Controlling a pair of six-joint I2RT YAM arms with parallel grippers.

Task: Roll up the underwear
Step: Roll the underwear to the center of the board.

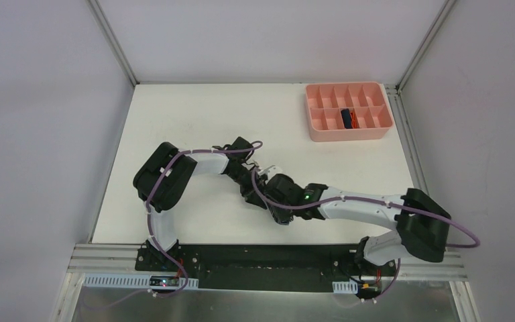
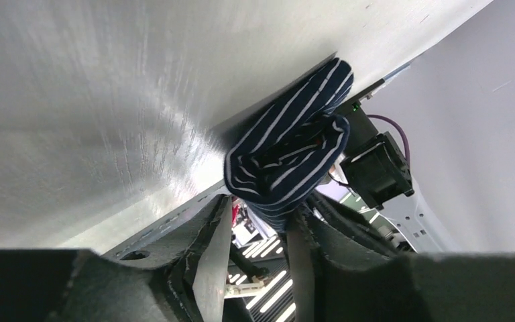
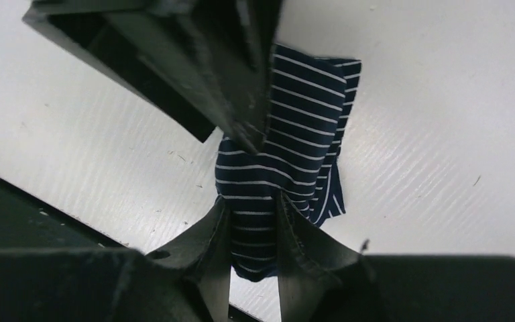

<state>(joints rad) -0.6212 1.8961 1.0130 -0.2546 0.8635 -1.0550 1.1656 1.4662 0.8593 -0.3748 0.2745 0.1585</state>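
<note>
1. Dark blue cloth with thin pale stripes, the striped underwear [image 3: 288,154], lies as a loose roll on the white tabletop [image 1: 194,114], toward the near side, where both arms meet.
2. The right fingers [image 3: 251,204] are narrow and hold one end of this roll; the cloth fills the gap between them.
3. The left fingers [image 2: 260,213] stand a little apart with the lower fold of the roll at their tips. I cannot tell if they pinch it or only touch it.
4. The navy underwear [image 1: 347,118], with orange trim, sits rolled in one compartment of the pink tray [image 1: 349,136], well apart at the far right.
5. In my judgement the fabric is soft, thin and springy, so the roll may open if one side lets go before the other grips firmly.
6. The tabletop looks smooth with fine ribs, so the bundle could slide instead of turning.
7. The roll is uneven, with a loose flap at one side. This flap may catch on a hard black finger and pull the layers out.
</note>
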